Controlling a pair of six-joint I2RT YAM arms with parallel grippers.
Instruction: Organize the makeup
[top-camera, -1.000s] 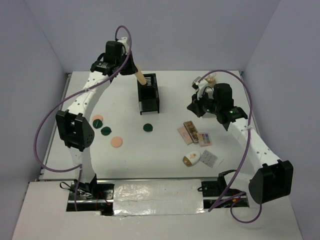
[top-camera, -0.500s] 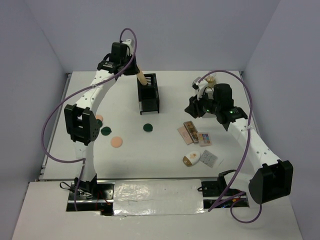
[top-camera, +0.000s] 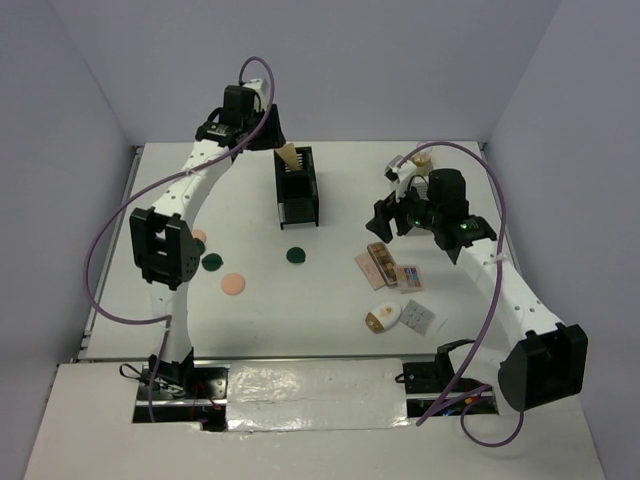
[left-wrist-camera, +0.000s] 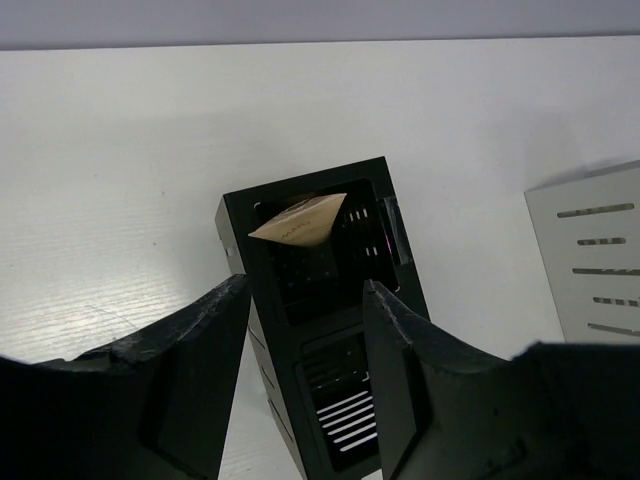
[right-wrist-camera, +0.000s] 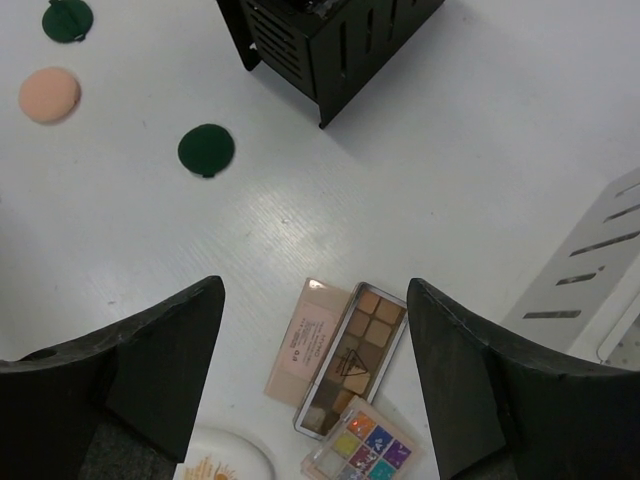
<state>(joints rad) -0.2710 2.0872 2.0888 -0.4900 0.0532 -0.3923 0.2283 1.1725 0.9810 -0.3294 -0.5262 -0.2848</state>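
My left gripper (top-camera: 268, 133) (left-wrist-camera: 305, 300) hangs open over the black slotted organizer (top-camera: 297, 190) (left-wrist-camera: 330, 330), nothing between its fingers. A gold-beige tube (top-camera: 288, 155) (left-wrist-camera: 300, 220) leans in the organizer's back slot. My right gripper (top-camera: 388, 222) (right-wrist-camera: 315, 290) is open and empty above the flat palettes: a pink one (right-wrist-camera: 312, 340), a brown one (top-camera: 380, 260) (right-wrist-camera: 358, 350) and a colourful one (top-camera: 408, 277) (right-wrist-camera: 365, 450). On the table lie three dark green compacts (top-camera: 294, 254) (top-camera: 211, 262), a peach puff (top-camera: 233, 284) and a white-gold oval compact (top-camera: 382, 318). A gold-capped bottle (top-camera: 422, 157) stands in the white organizer (top-camera: 403, 168).
A grey palette (top-camera: 418, 319) lies beside the oval compact. A second peach disc (top-camera: 198, 238) is half hidden by the left arm. The white organizer's slotted wall (right-wrist-camera: 590, 270) (left-wrist-camera: 590, 260) stands close on the right of both wrist views.
The left gripper opened and let go of the tube, which now rests in the black organizer. The right gripper opened as well and stayed in place above the palettes.
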